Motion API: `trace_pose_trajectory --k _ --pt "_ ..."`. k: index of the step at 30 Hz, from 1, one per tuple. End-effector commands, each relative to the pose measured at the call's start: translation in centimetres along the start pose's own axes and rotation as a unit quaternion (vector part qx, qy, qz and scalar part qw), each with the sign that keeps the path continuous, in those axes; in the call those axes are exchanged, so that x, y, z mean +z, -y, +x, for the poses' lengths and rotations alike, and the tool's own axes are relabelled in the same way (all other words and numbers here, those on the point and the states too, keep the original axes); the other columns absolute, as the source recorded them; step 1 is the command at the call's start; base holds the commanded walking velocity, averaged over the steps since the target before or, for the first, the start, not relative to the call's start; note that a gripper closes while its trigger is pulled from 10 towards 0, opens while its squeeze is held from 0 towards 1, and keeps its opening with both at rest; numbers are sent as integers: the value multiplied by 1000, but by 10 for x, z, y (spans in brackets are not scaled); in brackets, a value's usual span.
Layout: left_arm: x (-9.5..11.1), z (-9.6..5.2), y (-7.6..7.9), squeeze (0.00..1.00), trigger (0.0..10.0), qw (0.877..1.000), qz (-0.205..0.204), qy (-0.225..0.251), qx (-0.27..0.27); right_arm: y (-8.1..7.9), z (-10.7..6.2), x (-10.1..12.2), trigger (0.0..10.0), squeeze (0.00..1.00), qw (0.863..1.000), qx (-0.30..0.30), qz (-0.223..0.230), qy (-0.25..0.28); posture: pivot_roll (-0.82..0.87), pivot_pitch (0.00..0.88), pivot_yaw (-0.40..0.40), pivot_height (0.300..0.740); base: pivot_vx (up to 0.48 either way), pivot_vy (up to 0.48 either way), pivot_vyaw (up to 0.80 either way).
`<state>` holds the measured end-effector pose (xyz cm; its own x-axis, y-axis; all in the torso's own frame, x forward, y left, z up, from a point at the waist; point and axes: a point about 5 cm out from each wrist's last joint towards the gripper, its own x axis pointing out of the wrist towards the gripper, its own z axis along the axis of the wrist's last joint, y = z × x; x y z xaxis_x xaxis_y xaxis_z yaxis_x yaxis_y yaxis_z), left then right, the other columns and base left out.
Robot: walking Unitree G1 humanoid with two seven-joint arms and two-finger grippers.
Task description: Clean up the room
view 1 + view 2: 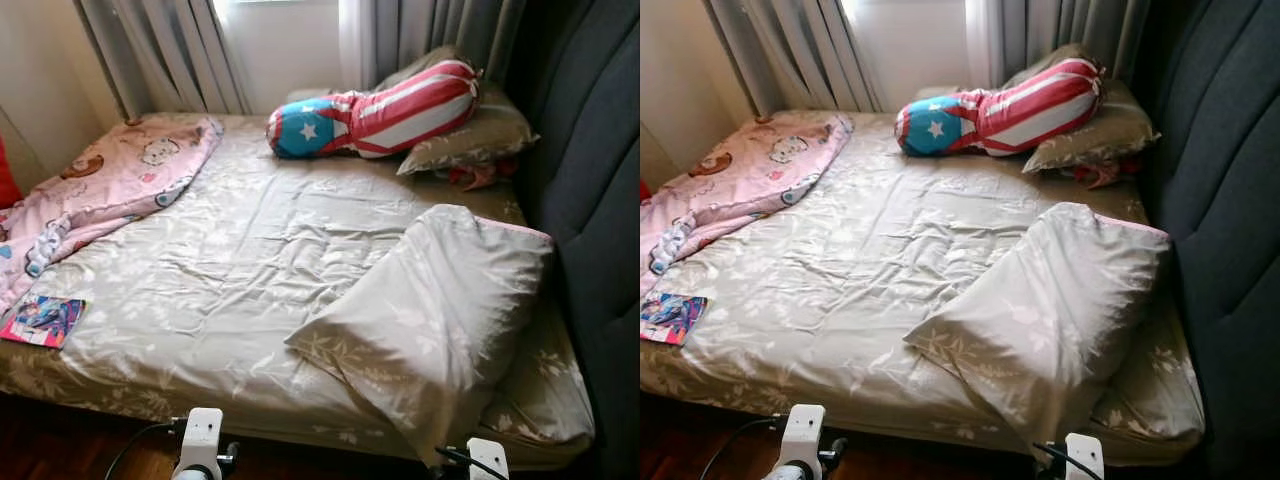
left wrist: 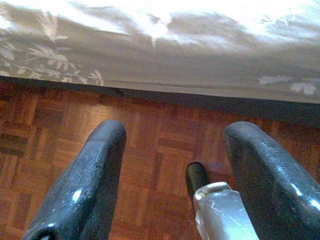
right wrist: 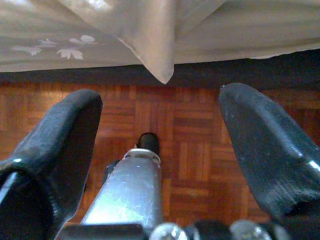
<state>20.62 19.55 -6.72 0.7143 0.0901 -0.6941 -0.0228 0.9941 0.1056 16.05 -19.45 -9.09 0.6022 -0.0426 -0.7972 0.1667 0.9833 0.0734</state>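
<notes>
A bed with a beige leaf-print sheet [image 1: 250, 260] stands before me. A large beige pillow [image 1: 430, 310] lies askew at its near right, one corner [image 3: 164, 70] hanging over the edge. A pink cartoon blanket [image 1: 110, 185] is bunched along the left side. A colourful book [image 1: 42, 321] rests at the near left corner. A stars-and-stripes bolster [image 1: 380, 110] leans on another beige pillow [image 1: 470, 135] at the far end. My left gripper [image 2: 175, 131] hangs open over the parquet beside the bed's edge. My right gripper [image 3: 161, 97] is open too, just below the hanging pillow corner.
A dark grey padded headboard [image 1: 595, 200] runs along the right side. Grey curtains [image 1: 160, 50] and a bright window are behind the bed. Something red [image 1: 480, 176] peeks out under the far pillow. Parquet floor [image 2: 165, 130] lies between me and the bed.
</notes>
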Motion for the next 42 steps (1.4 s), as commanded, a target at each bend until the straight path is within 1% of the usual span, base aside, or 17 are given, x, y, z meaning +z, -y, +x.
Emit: trace_pose_trajectory --k 1,10,15,35,42 --pt "-3 -1 -4 0 10000 1000 0 -10 6 -2 0 -2 10000 0 1000 1 1 -3 -66 0 35 712 0 0 0" --pt "-4 -1 -4 0 10000 1000 -4 -12 7 -2 0 -1 10000 0 1000 1 2 0 -67 0 33 712 0 0 0" --pt "-4 -1 -4 0 10000 1000 -5 -12 8 -1 0 -1 10000 0 1000 0 0 -1 -66 0 31 712 0 443 0" --pt "-4 -1 -3 0 10000 1000 -7 -12 5 -1 0 0 10000 0 1000 -1 0 1 -67 0 29 712 0 0 0" --pt "-5 -1 0 0 10000 1000 -16 -15 7 2 0 1 10000 0 1000 -1 -10 0 -73 0 5 712 0 0 0"
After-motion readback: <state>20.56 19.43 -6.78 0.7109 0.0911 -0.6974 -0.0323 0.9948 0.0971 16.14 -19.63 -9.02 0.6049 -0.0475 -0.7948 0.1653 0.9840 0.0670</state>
